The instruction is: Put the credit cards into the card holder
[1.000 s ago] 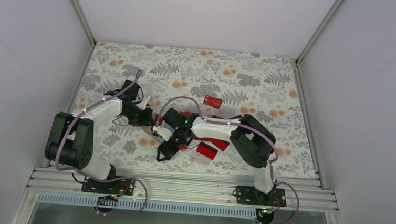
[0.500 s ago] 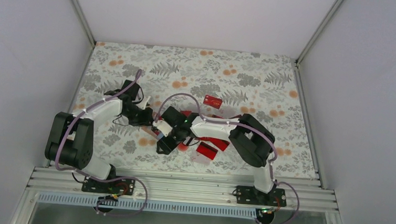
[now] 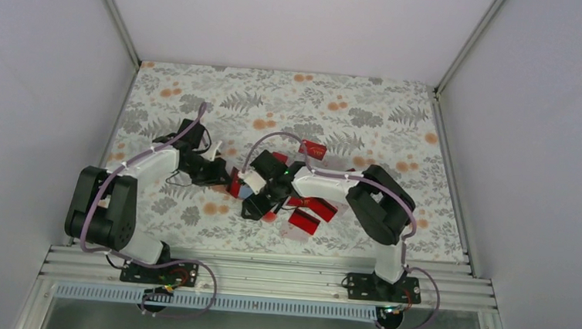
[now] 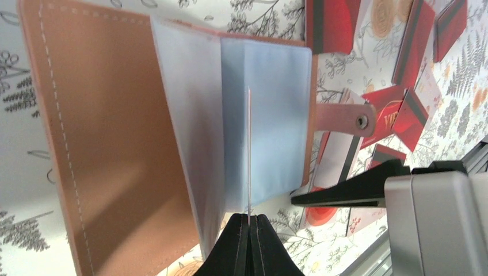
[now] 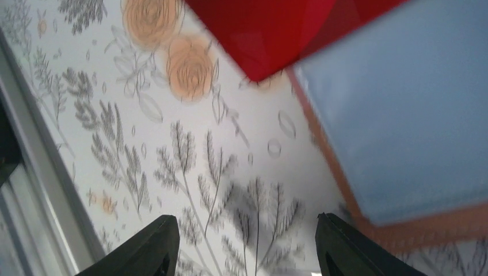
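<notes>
Left claw (image 4: 248, 218) pinches a card holder (image 4: 115, 144) leaf.

One card holder (image 4: 115, 144) — two arms (image 3: 140, 169) — at least six credit cards (image 4: 331, 23) visible.

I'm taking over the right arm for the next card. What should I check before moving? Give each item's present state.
1. Card holder lying open, blue sleeves exposed: ok.
2. Left gripper shut on one sleeve's edge, holding it up: ok.
3. Right gripper carrying a card: not ok, its jaws are open and empty.
4. Loose credit cards lying beside the holder: ok.
5. Sleeve mouth spread wide enough to take a card: cannot tell.
</notes>
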### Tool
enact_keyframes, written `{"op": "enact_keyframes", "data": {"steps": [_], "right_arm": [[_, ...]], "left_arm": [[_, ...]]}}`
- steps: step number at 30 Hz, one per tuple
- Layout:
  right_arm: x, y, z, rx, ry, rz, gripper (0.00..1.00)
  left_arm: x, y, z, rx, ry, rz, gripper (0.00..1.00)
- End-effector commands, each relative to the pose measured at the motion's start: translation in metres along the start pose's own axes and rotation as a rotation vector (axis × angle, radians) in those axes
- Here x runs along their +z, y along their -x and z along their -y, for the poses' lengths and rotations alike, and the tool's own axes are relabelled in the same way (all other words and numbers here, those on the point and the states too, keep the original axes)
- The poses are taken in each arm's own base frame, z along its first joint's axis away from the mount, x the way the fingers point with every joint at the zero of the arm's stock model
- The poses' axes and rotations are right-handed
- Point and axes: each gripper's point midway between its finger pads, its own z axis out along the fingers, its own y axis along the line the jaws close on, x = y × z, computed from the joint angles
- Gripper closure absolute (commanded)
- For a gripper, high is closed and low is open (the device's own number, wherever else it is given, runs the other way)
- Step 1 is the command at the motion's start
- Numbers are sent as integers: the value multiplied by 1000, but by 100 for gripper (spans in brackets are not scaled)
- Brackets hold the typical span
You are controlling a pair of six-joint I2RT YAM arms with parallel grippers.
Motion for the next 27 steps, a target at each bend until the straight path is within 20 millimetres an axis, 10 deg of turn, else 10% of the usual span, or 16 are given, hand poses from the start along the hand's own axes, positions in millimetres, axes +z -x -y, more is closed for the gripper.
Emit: {"op": "enact_keyframes", "data": {"steps": [1,13,27], "right_arm": [[-19,-20,-8,21,82,-25,39],[-66,25,-13,122,196,118,41],[-56,48,31,285,151,135,48]], "left_arm": [[-1,15,9,20,-49,47,98],[5,21,-2,-44,-13,60,98],[7,24,-9,-19,30,39,98]]}}
